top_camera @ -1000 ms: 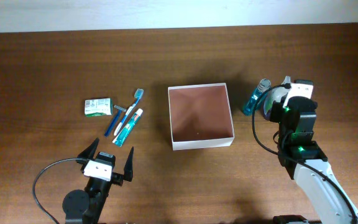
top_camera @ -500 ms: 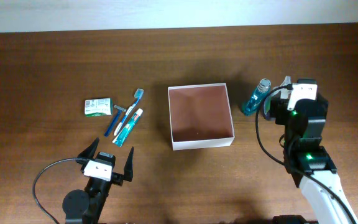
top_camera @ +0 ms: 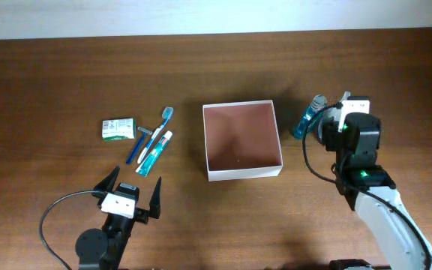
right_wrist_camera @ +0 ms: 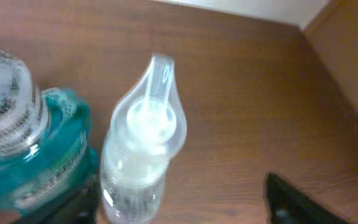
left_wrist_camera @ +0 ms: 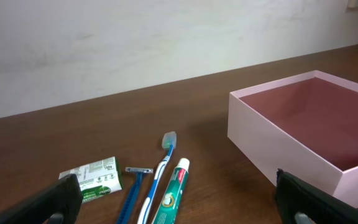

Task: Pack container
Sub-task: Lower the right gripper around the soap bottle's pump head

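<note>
**A:** Where is the square, shallow box with thin white walls and a reddish-brown inside (top_camera: pixel 244 173)?

**B:** It sits mid-way across the dark wooden surface (top_camera: pixel 51 82), open side up, and it looks empty to us. It lies between our 2 arms.

**A:** And our right fingers (right_wrist_camera: pixel 182 198)?

**B:** They stand wide apart around the small clear plastic bottle with a flip cap (right_wrist_camera: pixel 138 155). The bottle stands upright, close to 1 finger, with a plain gap to the other, so we judge that nothing is gripped yet. The teal mouthwash bottle with a clear cap (right_wrist_camera: pixel 23 143) stands just beside it, on the box's side.

**A:** So which way does the carry go?

**B:** From these fingers the box lies to our left, near but apart. We think the teal bottle is the risk, because it stands between the clear bottle and the box.

**A:** What about the left fingers (top_camera: pixel 136 184)?

**B:** They are spread fully with nothing between them, hanging near the blue toothbrush (top_camera: pixel 156 129), blue razor (top_camera: pixel 142 142), green-and-white toothpaste tube (top_camera: pixel 154 154) and green-and-white soap packet (top_camera: pixel 118 128). That arm is nearer to those 4 things, and the right arm is nearer to the bottles.
</note>
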Action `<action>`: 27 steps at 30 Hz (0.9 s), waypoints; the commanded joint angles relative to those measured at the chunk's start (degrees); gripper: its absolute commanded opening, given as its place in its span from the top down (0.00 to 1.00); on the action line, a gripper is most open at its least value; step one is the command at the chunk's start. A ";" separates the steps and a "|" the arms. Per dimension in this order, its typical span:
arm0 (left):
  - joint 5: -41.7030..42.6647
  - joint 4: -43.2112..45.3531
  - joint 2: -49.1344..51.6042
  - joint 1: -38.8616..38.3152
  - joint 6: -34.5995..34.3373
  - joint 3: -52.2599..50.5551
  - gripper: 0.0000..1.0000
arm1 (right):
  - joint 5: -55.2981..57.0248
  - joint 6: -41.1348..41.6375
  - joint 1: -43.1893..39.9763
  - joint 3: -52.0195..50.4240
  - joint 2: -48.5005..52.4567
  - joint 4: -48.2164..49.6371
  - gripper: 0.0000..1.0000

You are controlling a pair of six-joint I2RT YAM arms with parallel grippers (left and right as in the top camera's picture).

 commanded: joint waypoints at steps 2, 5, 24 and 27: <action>0.83 -0.33 -0.48 0.24 0.92 -0.11 0.00 | 0.52 0.76 0.15 0.81 1.33 1.20 0.31; 0.83 -0.33 -0.48 0.24 0.92 -0.11 0.00 | 0.50 0.76 -0.26 0.81 3.17 2.12 0.32; 0.83 -0.33 -0.48 0.24 0.92 -0.11 0.00 | -2.75 1.84 -3.13 1.20 6.88 10.23 0.75; 0.83 -0.33 -0.48 0.24 0.92 -0.11 0.00 | -2.73 1.81 -3.13 1.25 5.97 10.16 0.75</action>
